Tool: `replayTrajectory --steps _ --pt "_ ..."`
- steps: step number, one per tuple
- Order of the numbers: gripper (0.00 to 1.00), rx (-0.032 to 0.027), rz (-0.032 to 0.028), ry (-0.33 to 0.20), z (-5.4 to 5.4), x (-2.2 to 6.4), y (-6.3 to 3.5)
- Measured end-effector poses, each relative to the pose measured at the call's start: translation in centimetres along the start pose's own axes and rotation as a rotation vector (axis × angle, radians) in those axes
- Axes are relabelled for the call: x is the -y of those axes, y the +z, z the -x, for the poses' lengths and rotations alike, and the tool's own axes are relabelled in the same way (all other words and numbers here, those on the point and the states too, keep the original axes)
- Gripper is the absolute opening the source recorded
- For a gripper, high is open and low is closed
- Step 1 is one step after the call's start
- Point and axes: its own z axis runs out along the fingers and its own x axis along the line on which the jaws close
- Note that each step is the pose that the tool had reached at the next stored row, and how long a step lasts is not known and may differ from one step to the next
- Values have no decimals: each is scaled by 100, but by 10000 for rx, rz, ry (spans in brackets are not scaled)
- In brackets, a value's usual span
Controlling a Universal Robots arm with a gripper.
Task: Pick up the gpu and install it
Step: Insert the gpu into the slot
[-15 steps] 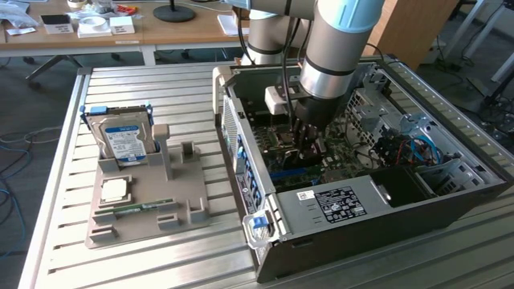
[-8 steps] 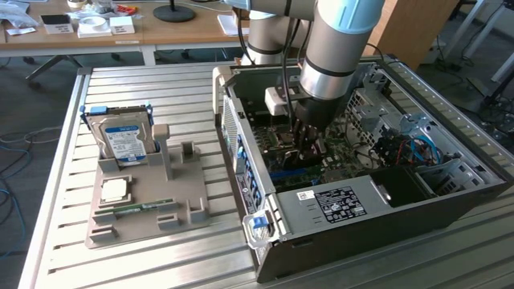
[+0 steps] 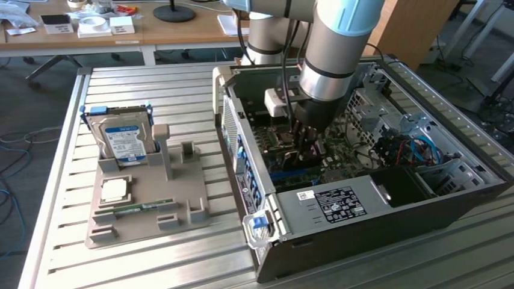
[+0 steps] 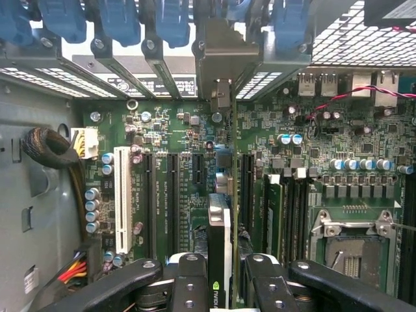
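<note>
Stage: pickup done, install under way | Jaws: clamped on the gpu [image 4: 220, 224], card held edge-on | Gpu: inside the computer case [image 3: 386, 223], at 3 o'clock from the hard drive [image 3: 124, 141] on the counter [image 3: 161, 84], down at the motherboard [image 4: 162, 130] slots | Left: full seating, unconfirmed by my judgement

slatted metal table [image 3: 153, 84] with a grey parts holder [image 3: 132, 232] beside an open computer case [image 3: 362, 241]
</note>
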Motion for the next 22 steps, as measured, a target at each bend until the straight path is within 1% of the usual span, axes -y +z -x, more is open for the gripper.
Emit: replayTrajectory --steps 6,7,18,19,22 --pt "27 0 -4 -1 0 -2 7" --pt "27 6 -6 0 1 -2 15" --pt "27 -8 -6 0 -2 -3 67" --pt "27 6 -12 0 -2 -2 78" --pt "27 0 -6 0 -2 -3 80"
